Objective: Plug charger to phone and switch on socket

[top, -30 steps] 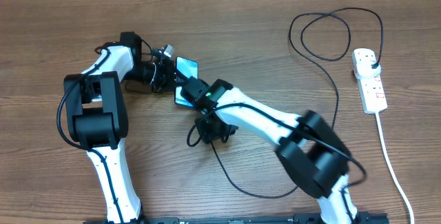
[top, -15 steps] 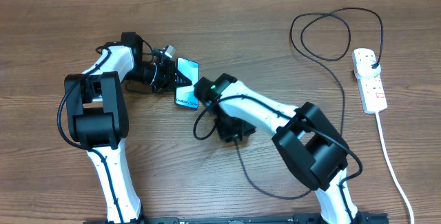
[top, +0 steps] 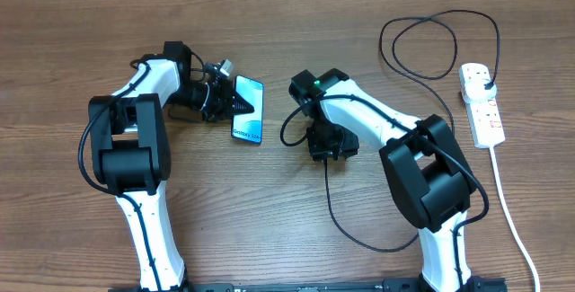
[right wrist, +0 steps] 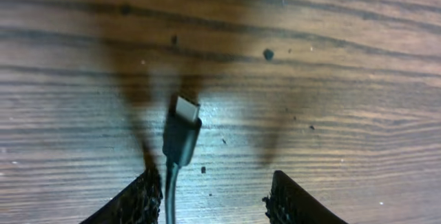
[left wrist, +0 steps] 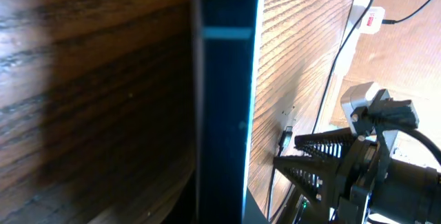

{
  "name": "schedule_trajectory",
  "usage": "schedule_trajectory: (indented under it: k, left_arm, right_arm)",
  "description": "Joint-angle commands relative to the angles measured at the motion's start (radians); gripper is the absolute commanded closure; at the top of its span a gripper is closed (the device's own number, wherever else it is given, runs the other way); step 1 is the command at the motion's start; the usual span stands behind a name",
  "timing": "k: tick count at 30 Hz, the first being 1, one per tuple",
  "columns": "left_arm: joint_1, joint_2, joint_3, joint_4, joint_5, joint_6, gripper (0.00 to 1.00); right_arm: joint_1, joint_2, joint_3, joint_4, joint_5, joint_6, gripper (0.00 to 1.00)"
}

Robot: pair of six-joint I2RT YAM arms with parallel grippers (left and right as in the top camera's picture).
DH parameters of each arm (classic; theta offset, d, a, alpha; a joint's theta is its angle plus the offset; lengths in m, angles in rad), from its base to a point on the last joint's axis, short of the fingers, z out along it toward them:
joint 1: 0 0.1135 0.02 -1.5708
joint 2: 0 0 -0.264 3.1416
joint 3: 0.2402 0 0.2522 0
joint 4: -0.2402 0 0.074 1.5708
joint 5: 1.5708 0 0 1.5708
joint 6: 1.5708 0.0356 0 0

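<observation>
Charger tip (right wrist: 182, 126) sits well clear of the phone (top: 249, 112). My right gripper (right wrist: 215, 195) has swung off to the right from the phone's near end, where it was a second ago. Its jaws are parted wider now, with the connector loose beside one finger, so I judge the plug-in isn't made. Left gripper (top: 235, 104) is closed, seemingly on the phone's left edge, left of centre. Socket (top: 482, 103) lies far right, not yet switched.

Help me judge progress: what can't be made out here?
Port of slim teal-screened phone: too small overhead; blurred edge-on at left wrist.
Red switches on white power strip: too small, overhead and left wrist.
Whether thin black cable touches right gripper: cut by right wrist's bottom edge.
</observation>
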Motion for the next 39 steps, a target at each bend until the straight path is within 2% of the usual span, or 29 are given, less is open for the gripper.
schedule_trajectory:
  k: [1,6,12,18,26,36,39]
  left_arm:
    - [-0.011,0.014,-0.024,-0.015,-0.119,-0.024,0.96]
    - [-0.011,0.014,-0.024,-0.015,-0.122,-0.024,0.96]
    - [-0.011,0.014,-0.024,-0.015,-0.123,-0.024,0.96]
    - [-0.011,0.014,-0.024,-0.016,-0.126,-0.024,0.96]
    - [-0.011,0.014,-0.024,-0.015,-0.126,-0.024,0.96]
    - [-0.011,0.014,-0.024,-0.016,-0.126,-0.024,0.96]
    - [-0.011,0.014,-0.024,-0.018,-0.127,-0.024,0.96]
  right_arm:
    - [-0.008,0.016,0.002,0.046,-0.014,0.021,0.5]
    - [-0.01,0.016,0.002,0.098,-0.013,0.028,0.51]
    - [-0.011,0.016,-0.006,0.111,-0.009,0.108,0.64]
    - [-0.011,0.016,-0.062,0.154,-0.01,0.11,0.64]
    - [-0.011,0.016,-0.07,0.08,-0.01,0.11,0.66]
    - [-0.011,0.016,-0.077,0.111,-0.032,0.11,0.66]
    - [-0.012,0.016,-0.077,0.11,-0.033,0.111,0.71]
